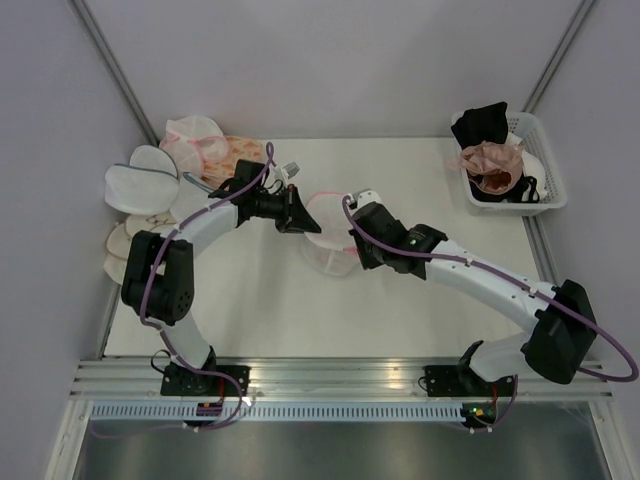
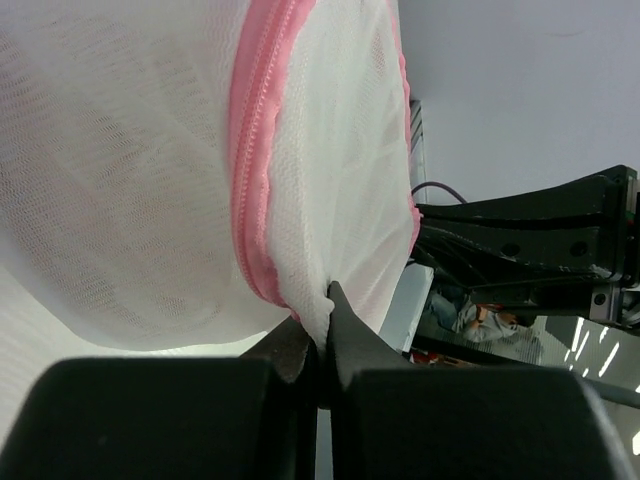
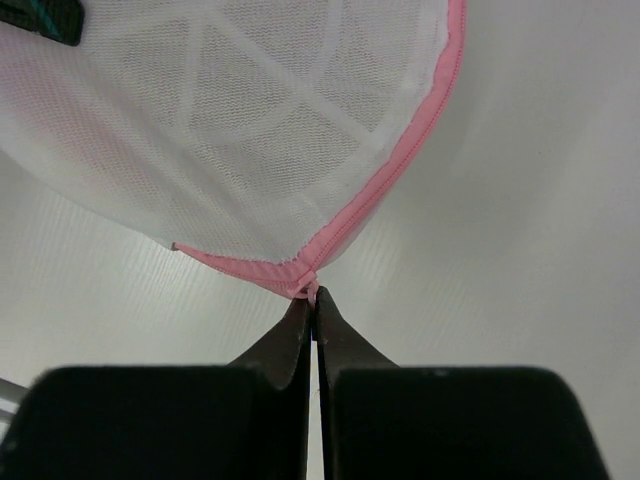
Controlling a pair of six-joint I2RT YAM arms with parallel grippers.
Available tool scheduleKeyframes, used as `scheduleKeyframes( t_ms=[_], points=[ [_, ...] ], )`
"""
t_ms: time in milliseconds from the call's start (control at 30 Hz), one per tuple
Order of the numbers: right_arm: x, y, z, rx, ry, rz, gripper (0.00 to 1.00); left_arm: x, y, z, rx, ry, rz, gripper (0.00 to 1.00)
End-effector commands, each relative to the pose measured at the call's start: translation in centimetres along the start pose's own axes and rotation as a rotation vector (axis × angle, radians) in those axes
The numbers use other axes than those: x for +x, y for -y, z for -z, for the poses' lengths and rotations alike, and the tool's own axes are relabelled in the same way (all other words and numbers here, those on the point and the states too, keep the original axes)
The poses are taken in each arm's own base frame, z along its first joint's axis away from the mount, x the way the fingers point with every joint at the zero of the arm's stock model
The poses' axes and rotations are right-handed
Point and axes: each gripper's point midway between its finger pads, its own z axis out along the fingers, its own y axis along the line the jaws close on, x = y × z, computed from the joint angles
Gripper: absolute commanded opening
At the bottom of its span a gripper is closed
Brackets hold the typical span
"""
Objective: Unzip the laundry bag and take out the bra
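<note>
Left claw [image 2: 325,310] pinches laundry bag [image 2: 130,180] mesh at its tips; right claw [image 3: 312,300] pinches zipper [image 3: 400,170] end, prob. the pull. Keep left fixed, draw right along rim; bra unseen.

The white table [image 1: 400,310] carries a heap of mesh bags [image 1: 140,185] and an orange-patterned pouch [image 1: 235,155] at its left rear corner. A white basket [image 1: 515,208] sits at the right rear corner. The laundry bag [image 1: 325,255] is near the middle, perhaps touching the surface.
</note>
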Motion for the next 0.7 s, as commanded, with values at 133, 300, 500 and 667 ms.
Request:
scheduleKeyframes(
  t_ms=[133,300,500,667],
  points=[
    [3.0,0.4,2.7,-0.091,-0.118,0.064,0.42,-0.6,-1.6,1.8,-0.03,0.005,-0.04,0.02],
    [3.7,-1.9,2.6,-0.223,-0.129,0.059,0.51,-0.9,-1.4,1.8,-0.026,0.009,-0.042,0.02],
    [3.0,-5.0,2.7,-0.401,-0.034,0.003,0.52,-1.1,-1.6,1.4,-0.006,-0.004,-0.024,0.02],
    [1.7,-5.4,1.0,-0.413,0.098,-0.032,0.5,-1.0,-2.0,1.1,0.002,-0.016,-0.011,0.02]
  ],
)
